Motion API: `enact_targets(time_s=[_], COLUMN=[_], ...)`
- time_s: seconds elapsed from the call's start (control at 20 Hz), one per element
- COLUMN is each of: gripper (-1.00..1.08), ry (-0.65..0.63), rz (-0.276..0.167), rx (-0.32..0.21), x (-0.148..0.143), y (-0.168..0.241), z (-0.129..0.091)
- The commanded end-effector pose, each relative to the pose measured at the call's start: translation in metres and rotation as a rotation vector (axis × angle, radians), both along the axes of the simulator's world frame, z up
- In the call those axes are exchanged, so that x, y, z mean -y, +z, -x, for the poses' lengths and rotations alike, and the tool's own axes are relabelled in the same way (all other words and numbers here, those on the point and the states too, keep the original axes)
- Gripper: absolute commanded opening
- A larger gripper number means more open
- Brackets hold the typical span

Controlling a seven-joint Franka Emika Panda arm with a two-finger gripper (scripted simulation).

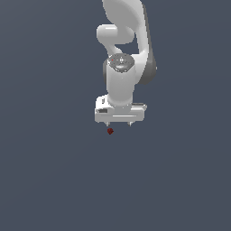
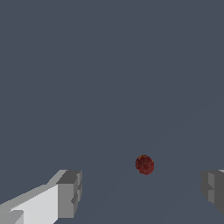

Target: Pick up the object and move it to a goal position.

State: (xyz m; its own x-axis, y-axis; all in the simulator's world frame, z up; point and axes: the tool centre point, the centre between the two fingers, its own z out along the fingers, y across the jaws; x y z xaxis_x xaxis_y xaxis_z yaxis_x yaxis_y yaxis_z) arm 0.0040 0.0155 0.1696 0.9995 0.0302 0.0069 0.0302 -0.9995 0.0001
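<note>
The object (image 1: pixel 110 131) is a tiny dark red, round, lumpy thing on the grey floor, just below the white gripper (image 1: pixel 119 123) in the exterior view, a little to the exterior view's left of the gripper's middle. In the wrist view the object (image 2: pixel 145 164) lies ahead of the gripper (image 2: pixel 142 192), between the lines of its two grey fingertips (image 2: pixel 70 192) and apart from both. The jaws stand wide apart and hold nothing.
The floor is a plain, even dark grey plane in both views. The white arm (image 1: pixel 128 40) rises behind the gripper toward the top of the exterior view. No goal marker shows.
</note>
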Motion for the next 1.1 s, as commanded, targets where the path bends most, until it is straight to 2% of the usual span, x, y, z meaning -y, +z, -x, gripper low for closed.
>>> enact_targets(time_s=[0.0, 0.45, 1.05], gripper=[1.00, 1.00, 1.00], ry=[0.000, -0.021, 0.043], rz=[0.000, -0.032, -0.025], rx=[0.000, 0.034, 0.031], x=[0.000, -0.010, -0.005], y=[0.000, 0.015, 0.006], z=[0.000, -0.009, -0.006])
